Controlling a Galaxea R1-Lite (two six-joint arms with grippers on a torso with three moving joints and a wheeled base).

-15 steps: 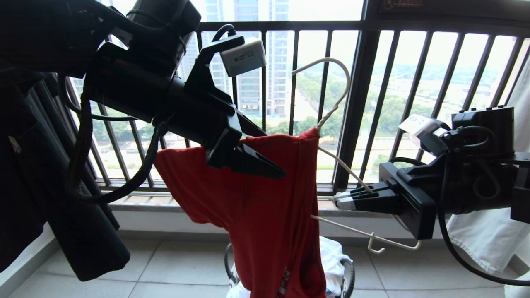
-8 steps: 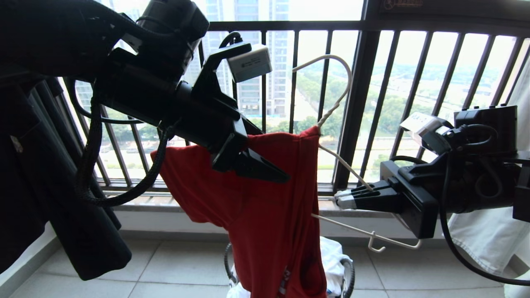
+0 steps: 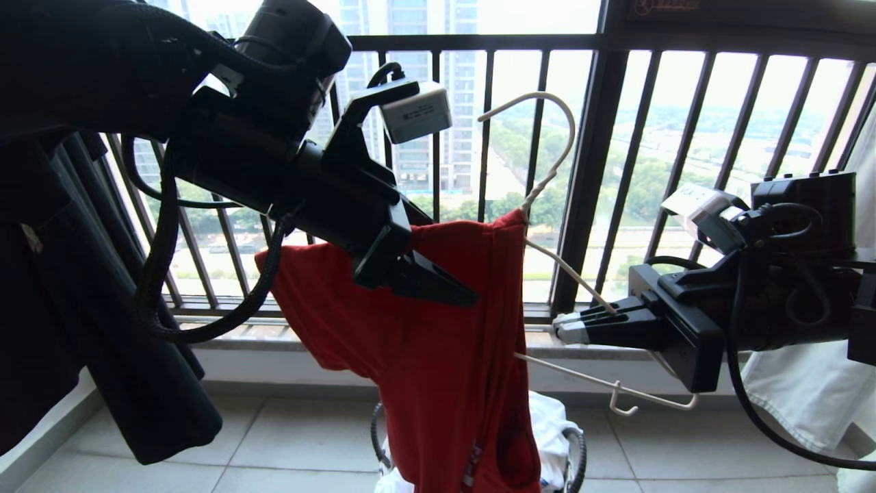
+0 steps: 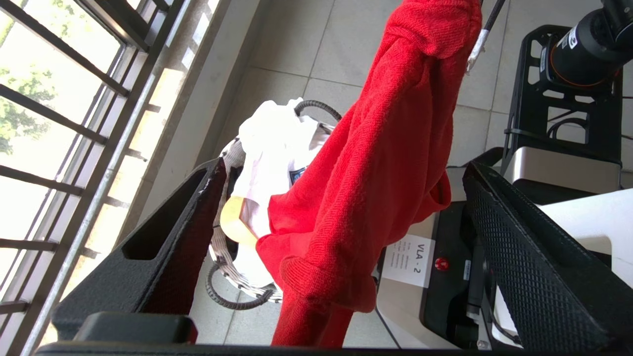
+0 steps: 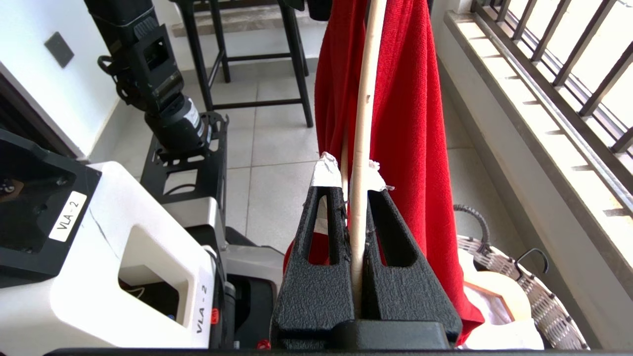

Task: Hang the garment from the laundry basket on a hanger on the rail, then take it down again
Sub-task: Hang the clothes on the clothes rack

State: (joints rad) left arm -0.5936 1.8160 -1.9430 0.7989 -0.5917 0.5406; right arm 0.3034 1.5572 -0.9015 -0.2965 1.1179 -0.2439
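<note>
The red garment (image 3: 438, 370) is draped over the left half of the white wire hanger (image 3: 547, 137) and held in the air in front of the window bars. My right gripper (image 3: 564, 329) is shut on the hanger's bare right arm (image 5: 361, 148). My left gripper (image 3: 452, 257) reaches in from the upper left and stands open at the garment's shoulder. Red cloth (image 4: 376, 163) hangs between its wide-apart fingers (image 4: 524, 257) without being pinched. Below on the floor stands the laundry basket (image 3: 573, 452) with white clothes (image 4: 277, 143) in it. The rail is out of view.
A black garment (image 3: 68, 308) hangs at the left and a white one (image 3: 807, 397) at the right. The dark barred window railing (image 3: 595, 171) and its sill run close behind. My white base (image 5: 148, 277) and dark stool legs (image 5: 296, 59) stand on the tiled floor.
My left arm has crept slightly to the right, its gripper still open at the garment. The right gripper, hanger and garment hold their place.
</note>
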